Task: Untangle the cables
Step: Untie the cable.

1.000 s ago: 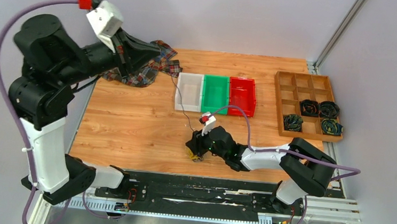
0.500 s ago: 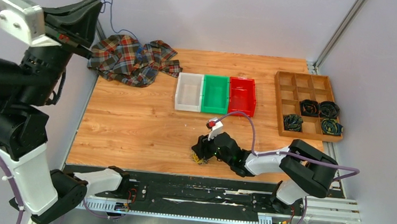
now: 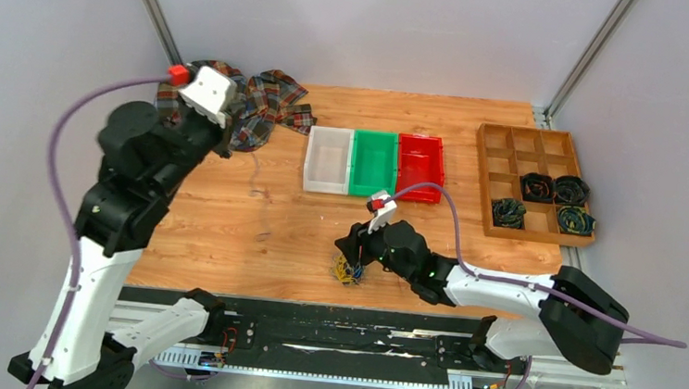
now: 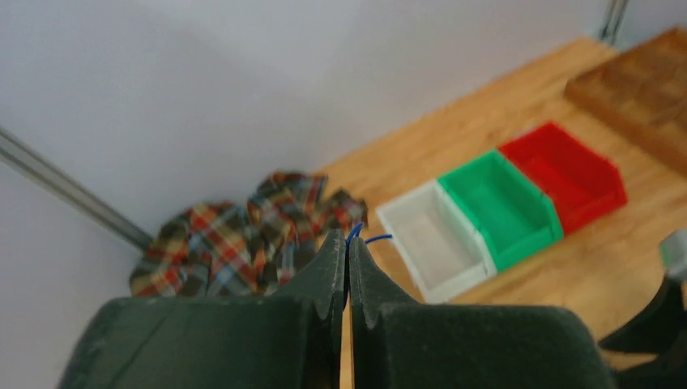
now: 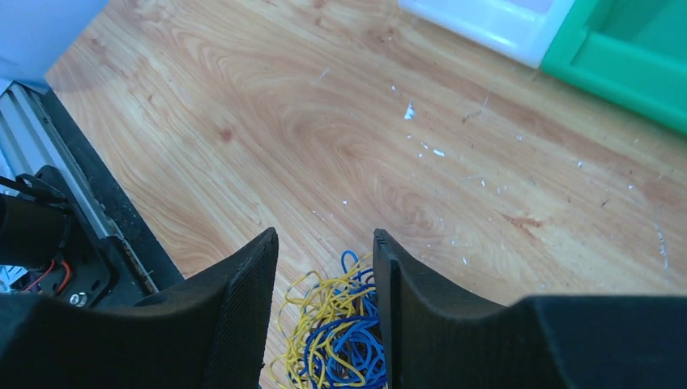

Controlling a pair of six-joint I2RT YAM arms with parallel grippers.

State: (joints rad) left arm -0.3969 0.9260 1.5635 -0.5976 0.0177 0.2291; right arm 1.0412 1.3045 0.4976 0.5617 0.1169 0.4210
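The cables are a small clump of blue, yellow and dark wire loops [image 3: 347, 269] lying on the wooden table near its front edge. In the right wrist view the clump [image 5: 344, 340] lies on the table below and between my open right gripper's [image 5: 324, 235] fingers, which do not grip it. In the top view the right gripper [image 3: 352, 247] hovers just behind the clump. My left gripper [image 4: 347, 237] is shut on a thin blue wire [image 4: 356, 233] that pokes out past its tips. It is held high at the back left [image 3: 225, 134], by the plaid cloth.
A plaid cloth [image 3: 269, 105] lies at the back left. White [image 3: 327, 160], green [image 3: 373, 162] and red [image 3: 419, 166] bins stand in a row at mid table. A wooden compartment tray [image 3: 481, 182] at the right holds dark coiled bundles [image 3: 553, 188].
My left arm swung up to the far left, then came back down beside the cloth. My right gripper rose a little.
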